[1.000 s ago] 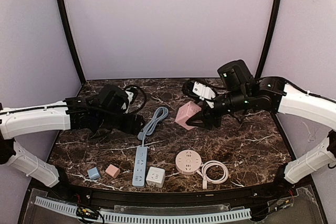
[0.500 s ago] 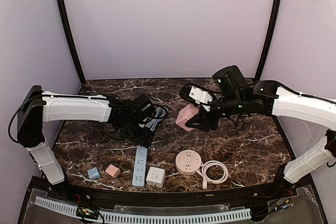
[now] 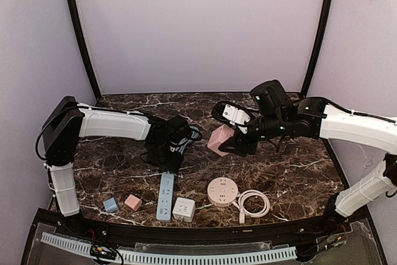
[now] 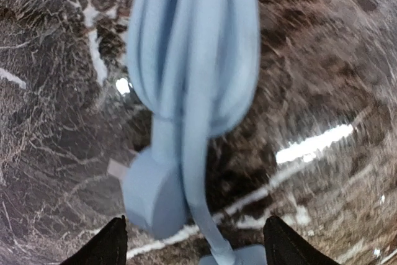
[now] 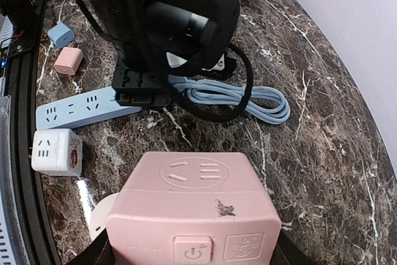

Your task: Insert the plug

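The blue plug (image 4: pixel 152 197) lies on the marble table at the end of a bundled blue cable (image 4: pixel 192 48) that runs to the blue power strip (image 3: pixel 165 195). My left gripper (image 4: pixel 195 240) is open just above the plug, one finger on each side of it; in the top view it (image 3: pixel 169 156) is over the cable's near end. My right gripper (image 3: pixel 231 144) is shut on a pink cube socket (image 5: pixel 195 209) and holds it tilted above the table's middle, also seen in the top view (image 3: pixel 221 137).
A white cube socket (image 3: pixel 183 209), a round pink socket (image 3: pixel 223 190) with a coiled white cable (image 3: pixel 254 203), a small blue cube (image 3: pixel 111 205) and a small pink cube (image 3: pixel 133 201) lie near the front edge.
My left arm has come down over the blue cable and plug. My right gripper with the pink cube has shifted slightly left.
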### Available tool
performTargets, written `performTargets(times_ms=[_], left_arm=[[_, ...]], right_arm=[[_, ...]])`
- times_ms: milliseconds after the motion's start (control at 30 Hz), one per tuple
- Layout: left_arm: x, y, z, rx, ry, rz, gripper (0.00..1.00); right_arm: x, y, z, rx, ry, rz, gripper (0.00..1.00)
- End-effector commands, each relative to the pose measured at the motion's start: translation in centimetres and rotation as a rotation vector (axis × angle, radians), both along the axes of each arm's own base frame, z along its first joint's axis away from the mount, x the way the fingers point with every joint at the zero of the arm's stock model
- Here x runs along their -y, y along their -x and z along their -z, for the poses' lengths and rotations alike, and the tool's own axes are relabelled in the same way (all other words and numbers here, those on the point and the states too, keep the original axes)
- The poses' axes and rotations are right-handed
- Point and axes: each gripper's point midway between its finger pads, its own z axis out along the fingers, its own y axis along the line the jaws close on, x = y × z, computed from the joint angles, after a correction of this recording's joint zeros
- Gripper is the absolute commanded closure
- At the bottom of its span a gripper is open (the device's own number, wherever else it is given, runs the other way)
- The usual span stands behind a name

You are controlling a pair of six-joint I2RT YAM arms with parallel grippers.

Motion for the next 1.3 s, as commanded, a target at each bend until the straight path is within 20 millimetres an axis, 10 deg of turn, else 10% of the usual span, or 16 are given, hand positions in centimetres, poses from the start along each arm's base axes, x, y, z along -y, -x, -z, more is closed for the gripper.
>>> performTargets(times_ms=[0, 433, 1267], left_arm=[[-0.5, -2.0, 1.4, 0.006, -0.020, -0.036, 0.33], [2.0, -4.0, 1.2, 0.047, 0.048, 0.030, 0.76], [13.6, -8.6, 0.1, 0.061, 0.344, 0.211, 0.75]], right_arm=[[-0.5, -0.7, -0.9, 0.035, -0.041, 0.007, 1.00], [-0.7, -1.0, -0.1, 0.036, -0.021, 0.009, 1.00], [0.6, -1.1, -0.9, 0.034, -0.013, 0.064, 1.00]])
